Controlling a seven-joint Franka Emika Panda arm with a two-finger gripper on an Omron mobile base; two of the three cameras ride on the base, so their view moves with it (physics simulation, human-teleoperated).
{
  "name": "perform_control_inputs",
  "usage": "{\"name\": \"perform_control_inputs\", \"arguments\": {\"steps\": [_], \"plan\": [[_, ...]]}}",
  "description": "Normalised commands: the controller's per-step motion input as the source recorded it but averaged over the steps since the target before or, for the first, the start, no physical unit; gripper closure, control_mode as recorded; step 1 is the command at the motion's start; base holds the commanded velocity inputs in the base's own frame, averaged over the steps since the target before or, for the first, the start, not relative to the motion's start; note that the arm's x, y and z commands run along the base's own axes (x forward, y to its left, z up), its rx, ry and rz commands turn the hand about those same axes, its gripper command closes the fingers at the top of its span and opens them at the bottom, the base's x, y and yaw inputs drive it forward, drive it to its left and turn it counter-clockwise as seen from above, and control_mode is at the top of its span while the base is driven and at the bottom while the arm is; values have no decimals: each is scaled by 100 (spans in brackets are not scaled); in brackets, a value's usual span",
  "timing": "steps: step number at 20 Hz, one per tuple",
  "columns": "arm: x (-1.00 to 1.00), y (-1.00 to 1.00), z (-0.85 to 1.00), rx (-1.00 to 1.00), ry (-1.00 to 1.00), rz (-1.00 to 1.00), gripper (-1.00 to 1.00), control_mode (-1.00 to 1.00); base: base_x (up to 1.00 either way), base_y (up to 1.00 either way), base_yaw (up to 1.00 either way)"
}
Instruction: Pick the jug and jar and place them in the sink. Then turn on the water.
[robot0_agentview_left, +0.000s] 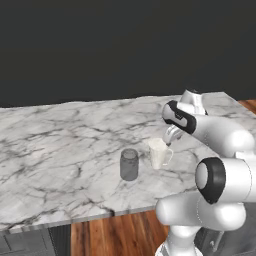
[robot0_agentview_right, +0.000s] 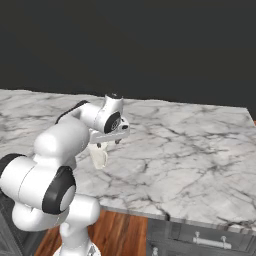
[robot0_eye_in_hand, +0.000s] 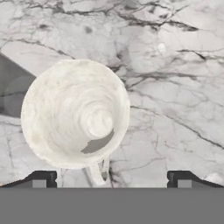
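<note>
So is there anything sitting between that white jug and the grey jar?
No. In the left base view, just bare marble counter lies between the jug and the jar; they stand apart, side by side.

On the counter (robot0_agentview_left: 60, 145), the jug (robot0_agentview_left: 159, 153) stands just right of the jar (robot0_agentview_left: 129, 164), near the front edge, directly below the gripper (robot0_agentview_left: 169, 141).

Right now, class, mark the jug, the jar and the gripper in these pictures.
jug (robot0_agentview_left: 159, 154): left base view, its cream side wall.
jar (robot0_agentview_left: 129, 166): left base view, its grey body.
gripper (robot0_eye_in_hand: 111, 180): hand view, midway between the open fingertips.
</note>
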Motion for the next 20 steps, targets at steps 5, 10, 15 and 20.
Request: {"name": "perform_control_inputs", "arguments": {"steps": [5, 10, 15, 20], "plan": [[0, 0, -17, 0, 4, 1, -100, -100, 0, 0, 0], [0, 0, -16, 0, 2, 3, -100, -100, 0, 0, 0], [-1, 0, -16, 0, 3, 5, -100, -100, 0, 0, 0], [-9, 0, -12, 0, 4, 4, -100, -100, 0, 0, 0]]}}
